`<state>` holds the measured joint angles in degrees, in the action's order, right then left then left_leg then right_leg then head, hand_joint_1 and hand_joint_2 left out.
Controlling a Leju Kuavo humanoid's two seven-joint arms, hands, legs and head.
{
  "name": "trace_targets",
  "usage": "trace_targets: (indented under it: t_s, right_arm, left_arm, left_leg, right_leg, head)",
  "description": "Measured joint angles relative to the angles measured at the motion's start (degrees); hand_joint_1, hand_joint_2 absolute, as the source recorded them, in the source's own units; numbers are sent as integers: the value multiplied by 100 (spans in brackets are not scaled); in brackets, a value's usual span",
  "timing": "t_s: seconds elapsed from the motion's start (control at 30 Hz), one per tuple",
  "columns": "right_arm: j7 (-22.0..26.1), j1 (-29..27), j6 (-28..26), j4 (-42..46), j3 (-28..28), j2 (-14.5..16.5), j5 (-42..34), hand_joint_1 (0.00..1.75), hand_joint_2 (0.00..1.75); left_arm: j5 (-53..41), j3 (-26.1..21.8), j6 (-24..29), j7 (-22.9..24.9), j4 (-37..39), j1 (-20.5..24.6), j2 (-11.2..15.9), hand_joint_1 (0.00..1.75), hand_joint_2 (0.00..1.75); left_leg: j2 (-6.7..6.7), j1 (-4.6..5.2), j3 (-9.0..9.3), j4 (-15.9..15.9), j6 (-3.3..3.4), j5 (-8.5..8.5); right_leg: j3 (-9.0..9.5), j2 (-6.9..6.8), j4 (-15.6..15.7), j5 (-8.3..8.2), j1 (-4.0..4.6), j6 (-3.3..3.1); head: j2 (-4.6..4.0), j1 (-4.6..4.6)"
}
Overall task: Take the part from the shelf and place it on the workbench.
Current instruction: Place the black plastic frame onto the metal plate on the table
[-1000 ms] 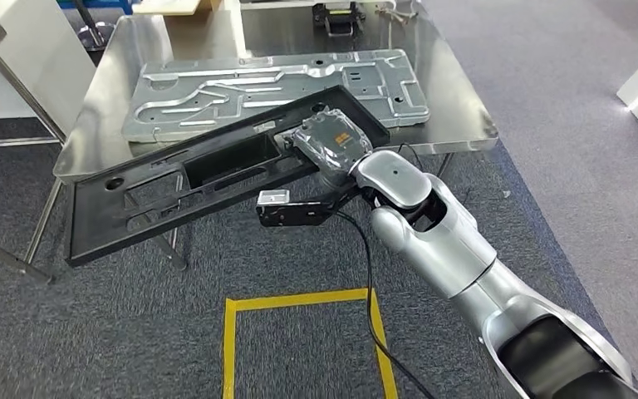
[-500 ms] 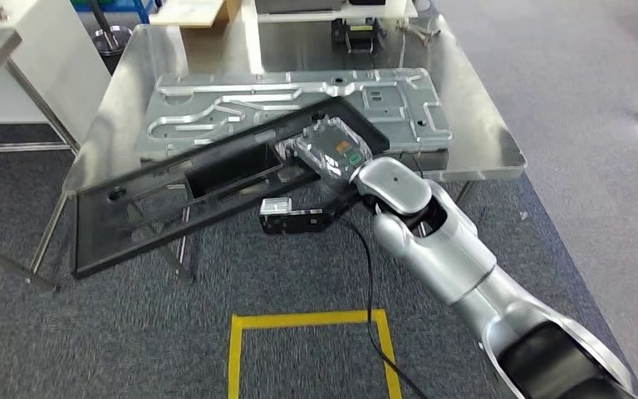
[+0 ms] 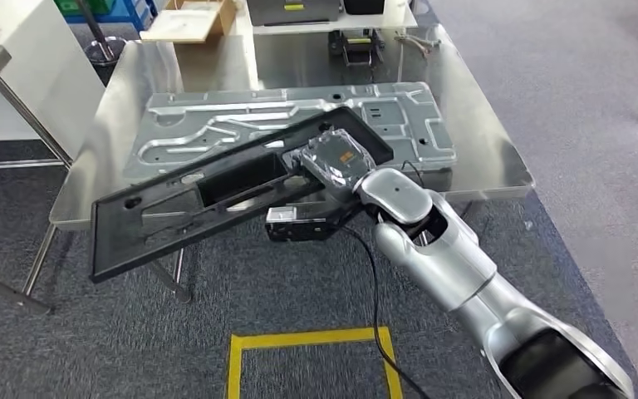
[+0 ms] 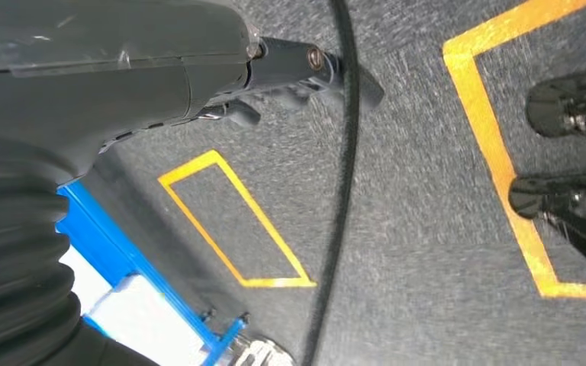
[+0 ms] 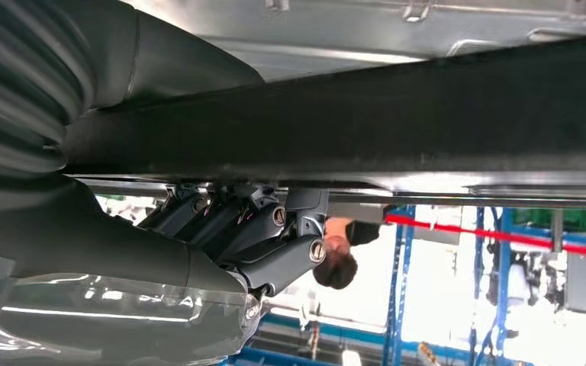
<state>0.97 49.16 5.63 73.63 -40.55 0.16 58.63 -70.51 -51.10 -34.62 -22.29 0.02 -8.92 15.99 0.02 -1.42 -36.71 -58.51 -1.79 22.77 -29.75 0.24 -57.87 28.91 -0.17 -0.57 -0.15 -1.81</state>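
A long black plastic panel with cut-outs (image 3: pixel 216 195), held at its right end by the robot's right hand (image 3: pixel 332 162), juts left past the near edge of a shiny steel workbench (image 3: pixel 498 154), partly overlapping the flat grey stamped metal plate (image 3: pixel 399 116) lying on it.

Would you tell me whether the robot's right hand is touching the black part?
Touching. In the head view the right hand grips the black part at its edge; the right wrist view shows the fingers curled over the part's upper side.
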Motion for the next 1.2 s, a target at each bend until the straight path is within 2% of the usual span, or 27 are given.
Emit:
trace_targets:
  t_s: [0.07, 0.13, 0.17, 0.23, 0.27, 0.3, 0.33, 0.37, 0.4, 0.43, 0.47, 0.5, 0.53, 0.63, 0.7, 0.77, 0.8, 0.83, 0.87, 0.9, 0.93, 1.0, 1.03, 1.13, 1.2]
  right_arm:
    - [4, -17, -10, 0, 5, -6, 11, 168, 175]
    - [8, -17, -25, 2, 22, -10, 18, 168, 175]
    - [11, -17, -35, 2, 34, -12, 20, 168, 175]
    - [18, -34, -53, 2, 52, -14, 28, 168, 175]
    - [21, -55, -54, 2, 55, -19, 39, 168, 175]
    - [22, -80, -54, 1, 56, -26, 51, 168, 175]
    - [23, -101, -54, 1, 58, -33, 63, 168, 175]
    - [23, -112, -54, 1, 64, -39, 71, 168, 175]
    - [25, -115, -54, 1, 75, -42, 75, 168, 175]
    - [27, -109, -55, 1, 90, -48, 76, 168, 175]
    - [30, -105, -57, 2, 105, -54, 76, 168, 175]
    - [32, -104, -60, 3, 121, -61, 76, 168, 175]
    - [33, -104, -61, 3, 136, -72, 76, 168, 175]
    - [31, -103, -62, 2, 181, -99, 99, 168, 175]
    - [29, -95, -64, 1, 210, -107, 113, 168, 175]
    - [28, -112, -65, -10, 237, -120, 127, 168, 175]
    - [28, -134, -66, -21, 254, -137, 140, 168, 175]
    - [27, -159, -67, -33, 275, -163, 155, 168, 175]
    - [27, -179, -69, -43, 300, -196, 169, 168, 175]
    - [27, -194, -76, -48, 333, -233, 181, 168, 175]
    - [27, -203, -92, -51, 372, -276, 193, 168, 175]
    - [27, -213, -143, -55, 472, -381, 211, 168, 175]
    - [27, -226, -165, -58, 533, -446, 216, 168, 175]
    - [30, -273, -188, -68, 744, -637, 231, 168, 175]
    - [33, -287, -204, -71, 883, -742, 237, 168, 175]
  left_arm:
    - [-6, 2, 3, -6, 0, -5, 4, 0, 175]
    - [-13, 5, 4, -16, 0, -8, 7, 0, 175]
    - [-17, 6, 5, -22, 0, -7, 8, 0, 175]
    - [-25, 7, 6, -31, 0, -2, 7, 0, 175]
    - [-26, 7, 7, -34, 0, -1, 6, 0, 175]
    - [-27, 8, 7, -35, 0, -2, 5, 0, 175]
    - [-27, 8, 7, -36, 0, -3, 5, 0, 175]
    - [-27, 9, 7, -36, 0, -3, 5, 0, 175]
    - [-25, 9, 7, -37, 0, -3, 3, 0, 175]
    - [-21, 10, 7, -38, 0, -2, -1, 0, 175]
    - [-15, 11, 7, -40, 0, 0, -5, 0, 175]
    - [-10, 13, 7, -44, 0, 2, -10, 0, 175]
    - [-7, 14, 8, -47, 0, -2, -15, 0, 175]
    - [-7, 21, 18, -52, 0, -12, -16, 0, 175]
    - [2, 28, 37, -47, 0, -9, -14, 0, 175]
    - [18, 31, 48, -42, 0, -12, -16, 0, 175]
    - [28, 31, 48, -42, 0, -18, -17, 0, 175]
    - [43, 31, 47, -43, 0, -30, -18, 0, 175]
    - [63, 31, 46, -44, 0, -49, -18, 0, 175]
    - [89, 31, 42, -46, 0, -70, -17, 0, 175]
    - [119, 31, 37, -49, 0, -89, -17, 0, 175]
    - [184, 27, 9, -57, 0, -117, -15, 0, 175]
    - [214, 22, -5, -62, 0, -133, -14, 0, 175]
    - [279, 0, -32, -78, 0, -205, -14, 0, 175]
    - [308, -11, -36, -87, 0, -225, -15, 0, 175]
  left_leg:
    - [-14, 9, 65, 12, 103, 22]
    - [-22, 0, 155, 41, 181, 57]
    - [-25, 1, 193, 50, 211, 78]
    - [-28, 13, 240, 48, 252, 139]
    - [-33, 22, 270, 47, 260, 175]
    - [-40, 33, 311, 46, 266, 214]
    - [-47, 46, 364, 46, 268, 256]
    - [-54, 62, 429, 47, 267, 300]
    - [-57, 72, 478, 52, 265, 345]
    - [-60, 86, 528, 53, 253, 388]
    - [-63, 94, 557, 54, 233, 426]
    - [-64, 97, 581, 49, 206, 446]
    - [-66, 105, 607, 35, 172, 450]
    - [-53, 95, 587, -162, 77, 521]
    - [-41, 75, 316, -697, 18, 752]
    - [-38, 57, -100, -1352, -31, 1010]
    - [-37, 46, -240, -1508, -54, 1028]
    - [-36, 33, -293, -1480, -75, 935]
    - [-35, 22, -242, -1242, -91, 727]
    - [-34, 10, -115, -858, -101, 453]
    - [-31, 9, 17, -487, -98, 272]
    - [-21, 30, 176, -40, -18, 175]
    - [-19, 46, 191, -6, 38, 221]
    - [-24, 28, 247, 37, 181, 158]
    - [-21, 15, 269, 63, 248, 150]
  right_leg:
    - [16, 4, -56, 23, 3, 82]
    - [-79, 2, -323, 82, -11, 139]
    - [-229, -1, -596, 180, -19, 156]
    - [-701, -2, -1308, 462, -19, 176]
    - [-919, -2, -1561, 565, -17, 176]
    - [-1060, -2, -1649, 569, -13, 169]
    - [-1105, -2, -1547, 447, -4, 145]
    - [-1055, -2, -1259, 200, 12, 96]
    - [-952, -4, -874, -117, 40, 32]
    - [-857, -5, -519, -338, 72, -34]
    - [-783, -5, -258, -478, 100, -87]
    - [-745, -4, -114, -538, 122, -121]
    - [-721, -2, -66, -507, 129, -143]
    - [-550, -7, 39, -513, 91, -207]
    - [-460, -16, 75, -481, 70, -246]
    - [-417, -16, 73, -436, 63, -259]
    - [-390, -16, 70, -411, 61, -254]
    - [-359, -16, 64, -382, 56, -243]
    - [-323, -15, 53, -350, 49, -226]
    - [-288, -15, 40, -314, 40, -203]
    - [-260, -15, 19, -281, 36, -176]
    - [-257, -13, -14, -229, 44, -110]
    - [-259, -13, -20, -208, 52, -73]
    - [-261, -20, -102, -103, 52, 37]
    - [-482, -19, -563, 151, 34, 97]
  head:
    - [0, 1]
    - [0, 1]
    - [0, 2]
    - [0, 1]
    - [0, 2]
    - [0, 2]
    - [0, 2]
    - [0, 2]
    - [0, 2]
    - [0, 2]
    - [0, 2]
    - [0, 2]
    - [0, 1]
    - [0, 0]
    - [0, 0]
    - [0, 0]
    - [0, 0]
    - [0, 0]
    - [0, 0]
    - [0, 0]
    - [0, 0]
    - [0, 0]
    - [0, 0]
    - [0, 1]
    - [0, 1]
